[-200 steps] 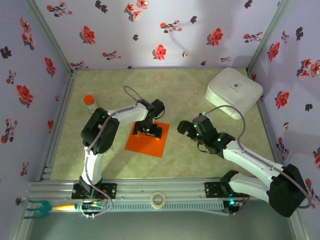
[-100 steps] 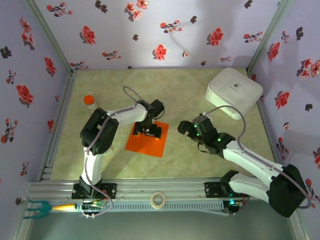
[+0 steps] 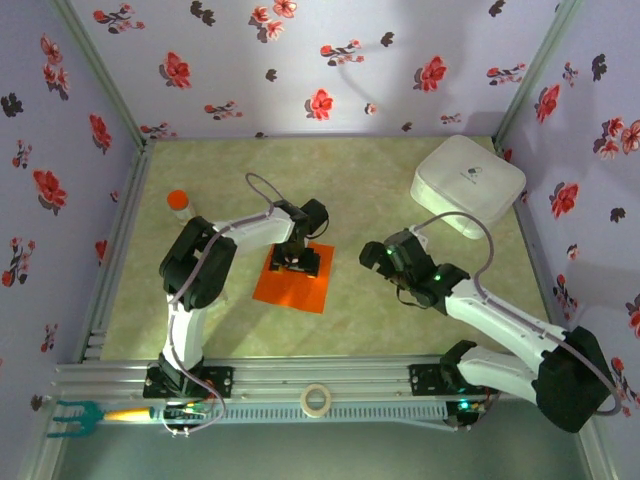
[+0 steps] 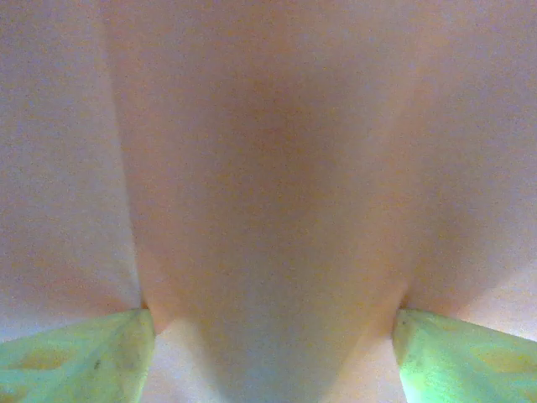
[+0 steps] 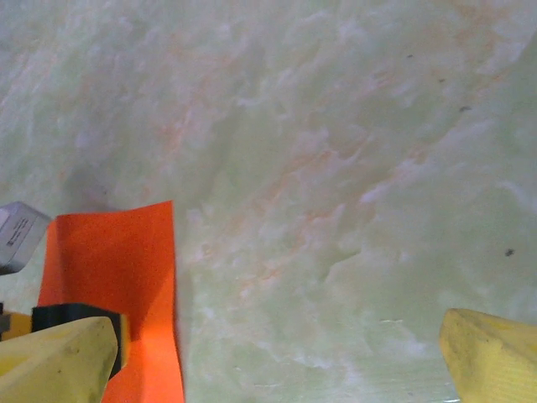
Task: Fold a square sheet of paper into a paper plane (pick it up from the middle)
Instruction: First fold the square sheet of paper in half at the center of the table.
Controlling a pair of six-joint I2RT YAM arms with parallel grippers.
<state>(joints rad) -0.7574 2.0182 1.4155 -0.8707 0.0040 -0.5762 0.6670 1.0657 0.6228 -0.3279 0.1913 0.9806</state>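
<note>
The square sheet of paper (image 3: 290, 288) is buckling up between my left gripper's fingers on the green table, bright orange-red. My left gripper (image 3: 298, 262) is down on the sheet's upper middle. In the left wrist view the paper (image 4: 268, 168) is a close pinkish-orange blur, and the left gripper (image 4: 273, 357) is open, its yellow-green fingertips (image 4: 75, 357) wide apart against it. My right gripper (image 3: 381, 256) hovers just right of the sheet, open, with bare table between its yellow fingers (image 5: 495, 357). The sheet's right edge (image 5: 117, 277) shows at that view's lower left.
A white case (image 3: 468, 183) sits at the back right. A small orange-capped bottle (image 3: 179, 204) stands at the left. A tape roll (image 3: 316, 399) rests on the front rail. Floral walls (image 3: 300, 60) close in three sides.
The left gripper has closed slightly on the sheet, and the sheet's right edge has drawn in a little. The right gripper has barely shifted.
</note>
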